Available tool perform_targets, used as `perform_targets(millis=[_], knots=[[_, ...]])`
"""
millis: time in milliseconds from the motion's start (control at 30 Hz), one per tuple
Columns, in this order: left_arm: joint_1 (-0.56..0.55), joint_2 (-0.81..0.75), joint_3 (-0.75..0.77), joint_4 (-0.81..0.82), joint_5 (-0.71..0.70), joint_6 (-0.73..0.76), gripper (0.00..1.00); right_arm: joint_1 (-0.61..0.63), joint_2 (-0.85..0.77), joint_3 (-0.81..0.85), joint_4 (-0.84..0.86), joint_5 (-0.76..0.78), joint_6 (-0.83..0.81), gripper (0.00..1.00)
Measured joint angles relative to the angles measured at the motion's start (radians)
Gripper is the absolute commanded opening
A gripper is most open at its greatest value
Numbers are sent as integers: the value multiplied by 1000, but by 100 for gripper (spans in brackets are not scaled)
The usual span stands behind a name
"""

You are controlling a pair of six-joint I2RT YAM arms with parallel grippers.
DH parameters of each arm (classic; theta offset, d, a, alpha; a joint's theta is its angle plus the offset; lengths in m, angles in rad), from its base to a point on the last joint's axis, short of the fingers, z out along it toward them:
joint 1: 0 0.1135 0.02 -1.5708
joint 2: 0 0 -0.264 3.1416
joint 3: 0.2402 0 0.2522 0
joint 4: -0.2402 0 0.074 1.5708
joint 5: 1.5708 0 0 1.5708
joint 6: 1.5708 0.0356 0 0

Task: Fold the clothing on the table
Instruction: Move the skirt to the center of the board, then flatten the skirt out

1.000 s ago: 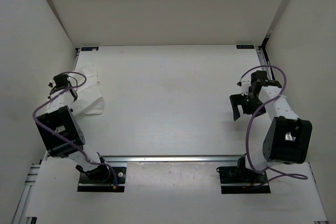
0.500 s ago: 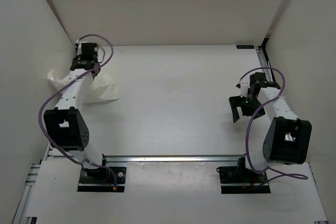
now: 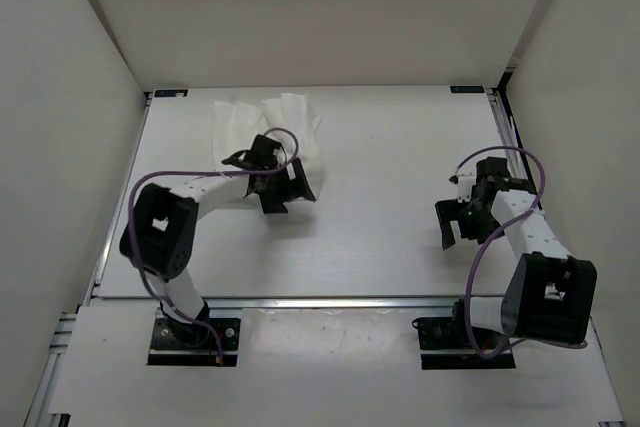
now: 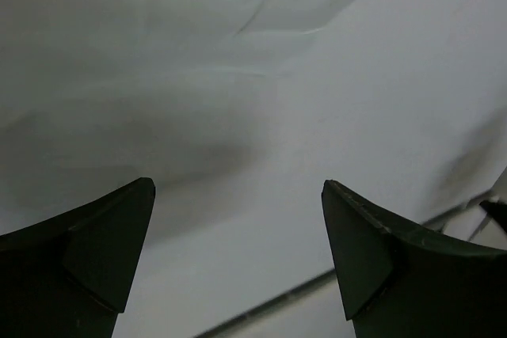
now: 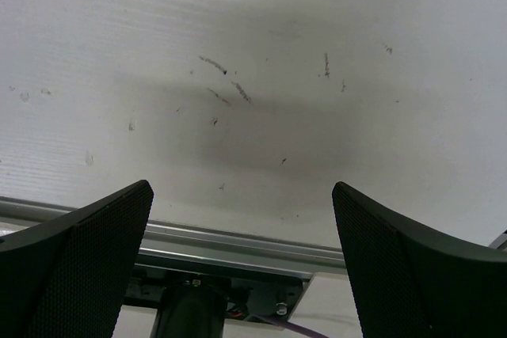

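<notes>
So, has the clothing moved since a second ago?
Yes. The clothing has shifted right, away from the left edge of the table, and closer to its far edge.

The white desk is flat and matte, with a silver rail along its near edge; the clothing lies crumpled on it towards the far left corner, close to the far edge; small dark scuffs mark the bare surface near the rail.
</notes>
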Motion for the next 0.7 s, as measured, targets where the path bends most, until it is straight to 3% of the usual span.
perform_targets(millis=[133, 233, 300, 433, 500, 600, 700], knots=[[-30, 76, -24, -66, 121, -11, 99, 1, -37, -21, 2, -20, 5, 99], [57, -85, -40, -19, 136, -25, 99, 13, -37, 3, -3, -51, 11, 99], [183, -267, -65, 66, 133, -49, 99, 25, -7, 74, -8, -90, 15, 99], [444, -584, -86, 195, 89, -66, 99, 41, 144, 346, -21, -240, 32, 99], [516, -674, -109, 196, 80, -44, 99, 53, 242, 493, -13, -330, 43, 99], [543, -697, -188, 143, 61, 14, 99, 83, 385, 661, -18, -422, 63, 99], [515, -612, -258, 43, 13, 61, 98, 131, 545, 789, -27, -497, 102, 99]])
